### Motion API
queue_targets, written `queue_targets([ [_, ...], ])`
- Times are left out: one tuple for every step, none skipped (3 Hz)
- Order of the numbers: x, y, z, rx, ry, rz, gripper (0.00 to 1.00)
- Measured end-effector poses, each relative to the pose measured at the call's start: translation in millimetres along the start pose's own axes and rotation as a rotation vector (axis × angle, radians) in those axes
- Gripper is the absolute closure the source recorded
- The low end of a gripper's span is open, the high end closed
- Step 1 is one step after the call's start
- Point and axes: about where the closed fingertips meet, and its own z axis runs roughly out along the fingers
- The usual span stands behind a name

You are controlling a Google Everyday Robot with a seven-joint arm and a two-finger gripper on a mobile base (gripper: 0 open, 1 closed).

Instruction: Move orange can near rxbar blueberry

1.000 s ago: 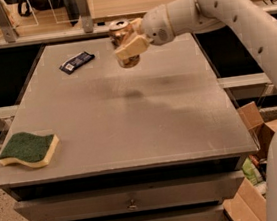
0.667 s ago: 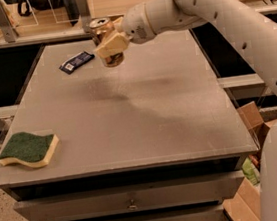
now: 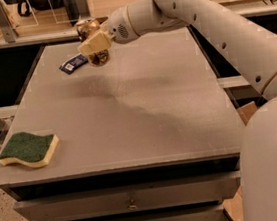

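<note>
**Leftward goes the can, now just beside the bar**

Since a second ago the gripper (image 3: 94, 43) has carried the orange can (image 3: 88, 27) leftward along the far part of the table (image 3: 145, 126), from near the middle of the far edge to its far-left area.

Nearest the camera, two grey drawers (image 3: 132, 204) sit under the tabletop. A green and yellow sponge (image 3: 29, 149) lies flat at the front-left corner, well apart from everything else.

Farther back on the left lies the rxbar blueberry (image 3: 74, 63), flat, its white label up. Just to its right is the can, clasped across its middle by the pale fingers (image 3: 95, 40) and leaning a little. Its silver top shows above them and its golden base below. The base hangs clear above the tabletop.

The white arm (image 3: 203, 19) reaches in from the right.
</note>
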Motion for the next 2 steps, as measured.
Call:
queue_targets([
  [1, -3, 1, 0.025, -0.013, -0.029, 1.00],
  [2, -29, 8, 0.093, -0.067, -0.100, 1.00],
])
